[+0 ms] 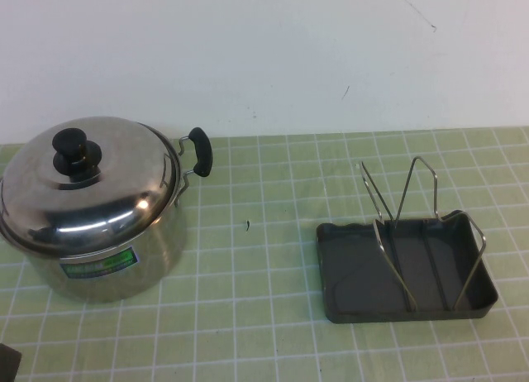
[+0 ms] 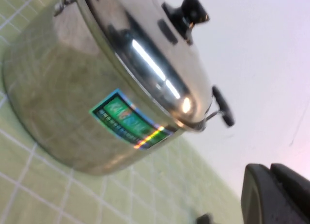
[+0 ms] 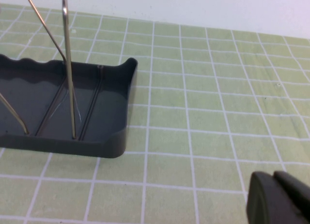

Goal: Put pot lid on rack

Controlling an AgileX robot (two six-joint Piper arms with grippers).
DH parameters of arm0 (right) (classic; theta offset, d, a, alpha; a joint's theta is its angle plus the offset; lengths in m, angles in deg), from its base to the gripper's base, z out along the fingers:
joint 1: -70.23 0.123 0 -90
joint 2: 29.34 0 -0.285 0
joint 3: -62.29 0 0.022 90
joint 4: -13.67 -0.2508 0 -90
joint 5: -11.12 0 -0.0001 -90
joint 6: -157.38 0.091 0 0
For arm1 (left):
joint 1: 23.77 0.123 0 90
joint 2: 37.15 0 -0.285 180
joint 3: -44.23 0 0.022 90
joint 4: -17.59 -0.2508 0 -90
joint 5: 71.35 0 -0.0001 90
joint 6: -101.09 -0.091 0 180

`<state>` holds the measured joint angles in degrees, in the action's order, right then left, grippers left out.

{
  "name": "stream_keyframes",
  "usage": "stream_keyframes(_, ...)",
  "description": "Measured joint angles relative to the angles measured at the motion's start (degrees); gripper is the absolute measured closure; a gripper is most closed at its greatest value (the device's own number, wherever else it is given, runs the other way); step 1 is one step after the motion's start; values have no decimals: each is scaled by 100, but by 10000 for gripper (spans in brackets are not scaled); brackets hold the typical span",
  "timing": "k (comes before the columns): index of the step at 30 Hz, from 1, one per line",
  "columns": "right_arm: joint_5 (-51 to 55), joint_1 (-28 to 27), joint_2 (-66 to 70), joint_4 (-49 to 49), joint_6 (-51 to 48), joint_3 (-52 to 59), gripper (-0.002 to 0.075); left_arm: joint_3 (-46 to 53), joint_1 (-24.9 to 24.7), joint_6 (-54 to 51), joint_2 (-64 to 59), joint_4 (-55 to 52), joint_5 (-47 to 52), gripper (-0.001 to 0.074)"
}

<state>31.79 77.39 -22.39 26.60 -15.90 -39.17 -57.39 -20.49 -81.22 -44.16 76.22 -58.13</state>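
Observation:
The pot lid (image 1: 87, 183) is a shiny domed steel lid with a black knob (image 1: 76, 148). It sits on the steel pot (image 1: 107, 266) at the left of the table. It also shows in the left wrist view (image 2: 145, 54). The rack (image 1: 405, 270) is a dark grey tray with upright wire loops (image 1: 413, 196), standing at the right, also in the right wrist view (image 3: 63, 107). My left gripper (image 2: 270, 168) is shut and empty, low, in front of the pot. My right gripper (image 3: 273, 175) is shut and empty over the tiles beside the rack.
The pot has a green label (image 1: 99, 265) and a black side handle (image 1: 201, 150). The table is covered in green tiles (image 1: 264, 233), with a white wall behind. A dark corner of the left arm (image 1: 8, 361) shows at the front left edge.

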Motion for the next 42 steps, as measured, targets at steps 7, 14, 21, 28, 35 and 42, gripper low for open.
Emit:
stream_keyframes(7,0,0,0,0,0,0,727,0,0,-351,0,935,264,738)
stream_keyframes(14,0,0,0,0,0,0,727,-792,0,-1662,0,338,920,738)
stream_keyframes(21,0,0,0,0,0,0,727,-1956,0,-1801,-103,-2231,1051,700)
stream_keyframes(28,0,0,0,0,0,0,727,-2295,0,-1717,-711,-2978,1115,370)
stream_keyframes(35,0,0,0,0,0,0,727,-2295,0,-193,-1088,-4043,1136,149)
stream_keyframes(42,0,0,0,0,0,0,727,-2433,0,165,-1627,-4646,492,132)
